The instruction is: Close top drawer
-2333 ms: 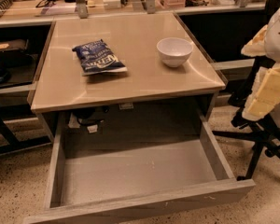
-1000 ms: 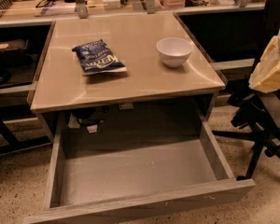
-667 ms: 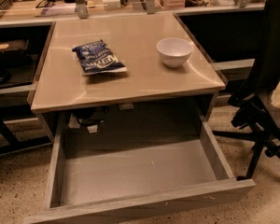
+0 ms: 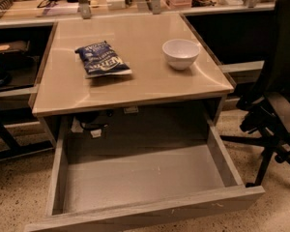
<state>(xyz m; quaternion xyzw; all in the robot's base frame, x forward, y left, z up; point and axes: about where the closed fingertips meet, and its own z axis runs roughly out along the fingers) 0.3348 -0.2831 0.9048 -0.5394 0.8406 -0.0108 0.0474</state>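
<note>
1. Here, the claw is outside the camera view, so I cannot tell whether it is released or clenched.
2. The top drawer (image 4: 145, 178) stands pulled far out under the desk (image 4: 135, 88), its grey inside showing.
3. On the desk lie a blue chip bag (image 4: 103, 59) at the left and a white bowl (image 4: 181, 53) at the right, well apart.
4. A black office chair (image 4: 280, 100) stands near the drawer's right side.

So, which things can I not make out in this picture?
1. The gripper: not in the camera view, somewhere beyond the frame edges.
2. The top drawer: its front face is cut off by the bottom edge.
3. Under the tabletop: shadow hides what hangs there.
4. The chip bag: its print is too small to read.
</note>
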